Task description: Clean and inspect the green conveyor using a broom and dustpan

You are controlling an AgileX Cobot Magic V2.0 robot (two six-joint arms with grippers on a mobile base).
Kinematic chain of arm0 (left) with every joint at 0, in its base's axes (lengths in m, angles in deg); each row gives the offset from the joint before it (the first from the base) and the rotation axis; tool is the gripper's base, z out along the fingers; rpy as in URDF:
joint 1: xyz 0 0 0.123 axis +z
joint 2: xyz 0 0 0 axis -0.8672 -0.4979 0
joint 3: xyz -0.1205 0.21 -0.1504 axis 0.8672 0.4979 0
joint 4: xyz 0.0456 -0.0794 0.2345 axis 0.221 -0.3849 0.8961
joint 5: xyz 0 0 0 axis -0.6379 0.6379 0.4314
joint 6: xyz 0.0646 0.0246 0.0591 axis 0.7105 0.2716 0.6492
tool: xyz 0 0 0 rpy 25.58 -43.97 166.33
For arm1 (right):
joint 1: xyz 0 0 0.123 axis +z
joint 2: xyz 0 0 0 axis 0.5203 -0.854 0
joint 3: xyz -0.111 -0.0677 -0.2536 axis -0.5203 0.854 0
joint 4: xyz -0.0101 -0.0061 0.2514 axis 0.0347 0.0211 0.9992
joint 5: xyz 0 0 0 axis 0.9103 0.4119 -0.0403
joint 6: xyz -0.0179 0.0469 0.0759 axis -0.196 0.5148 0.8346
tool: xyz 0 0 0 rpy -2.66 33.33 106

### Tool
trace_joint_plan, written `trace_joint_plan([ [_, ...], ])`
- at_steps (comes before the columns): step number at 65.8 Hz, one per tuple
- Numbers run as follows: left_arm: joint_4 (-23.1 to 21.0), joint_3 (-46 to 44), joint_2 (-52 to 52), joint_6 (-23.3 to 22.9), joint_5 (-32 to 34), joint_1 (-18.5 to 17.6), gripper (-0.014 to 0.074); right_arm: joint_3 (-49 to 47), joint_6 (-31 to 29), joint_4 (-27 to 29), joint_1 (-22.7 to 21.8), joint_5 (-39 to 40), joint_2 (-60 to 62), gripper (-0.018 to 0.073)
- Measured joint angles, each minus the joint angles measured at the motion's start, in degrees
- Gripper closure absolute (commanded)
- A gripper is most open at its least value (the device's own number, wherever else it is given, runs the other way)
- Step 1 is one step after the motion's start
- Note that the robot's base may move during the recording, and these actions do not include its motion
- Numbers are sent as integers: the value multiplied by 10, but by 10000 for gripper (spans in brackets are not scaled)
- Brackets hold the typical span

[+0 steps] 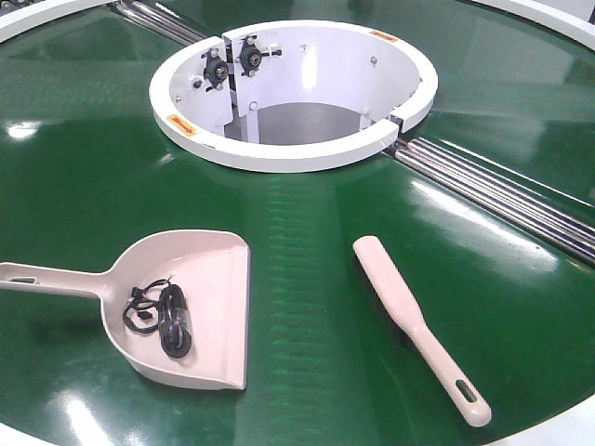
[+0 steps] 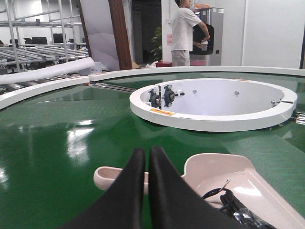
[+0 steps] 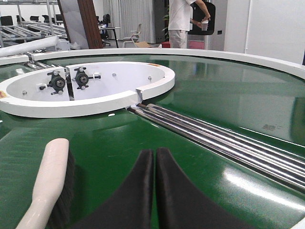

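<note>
Black fingers of the left gripper (image 2: 147,155) press together, holding nothing, just above the dustpan (image 2: 224,179) handle, with the scoop and a tangle of black cable (image 1: 165,316) to its right. Likewise closed and empty, the right gripper (image 3: 155,155) hovers over the green conveyor (image 3: 209,95), the broom (image 3: 47,183) lying just to its left and steel rollers (image 3: 228,138) to its right.

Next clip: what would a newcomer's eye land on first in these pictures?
Probably the white ring-shaped rim in the middle of the glossy green conveyor, with steel rollers running off to one side. In front lie the dustpan, holding a tangle of black cable, and beside it, apart, the broom. Both wrist views show shut grippers, left and right.
</note>
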Motion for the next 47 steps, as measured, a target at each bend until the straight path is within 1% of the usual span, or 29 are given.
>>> trace_joint_plan([
  [47, 0, 0, 0, 0, 0, 0, 603, 0, 0, 0, 0, -1, 0, 568],
])
